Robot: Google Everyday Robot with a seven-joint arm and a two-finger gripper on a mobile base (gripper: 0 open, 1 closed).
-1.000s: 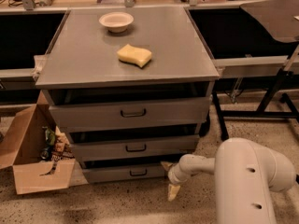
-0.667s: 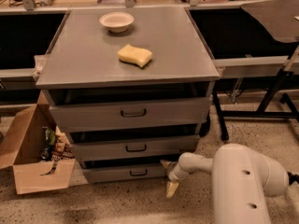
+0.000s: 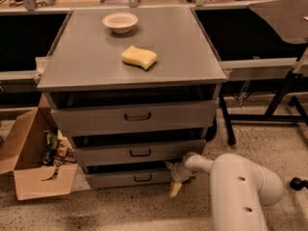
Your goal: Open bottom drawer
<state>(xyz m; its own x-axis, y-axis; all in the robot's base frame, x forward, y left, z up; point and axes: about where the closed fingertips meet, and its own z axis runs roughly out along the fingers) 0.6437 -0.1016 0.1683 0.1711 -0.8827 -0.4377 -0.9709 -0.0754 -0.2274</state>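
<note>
The bottom drawer is the lowest, slimmest grey front of the cabinet, with a small dark loop handle at its centre. My gripper hangs low at the right end of that drawer front, just above the floor, to the right of the handle. Its pale yellowish fingertips point down. The white arm reaches in from the lower right. The mid-sized drawer and the tallest drawer sit above.
A yellow sponge and a white bowl lie on the cabinet top. An open cardboard box with clutter stands on the floor at the left. Black table legs stand to the right.
The arm has shifted slightly left, bringing the gripper a little nearer the drawer's right end. The drawers have not moved.
</note>
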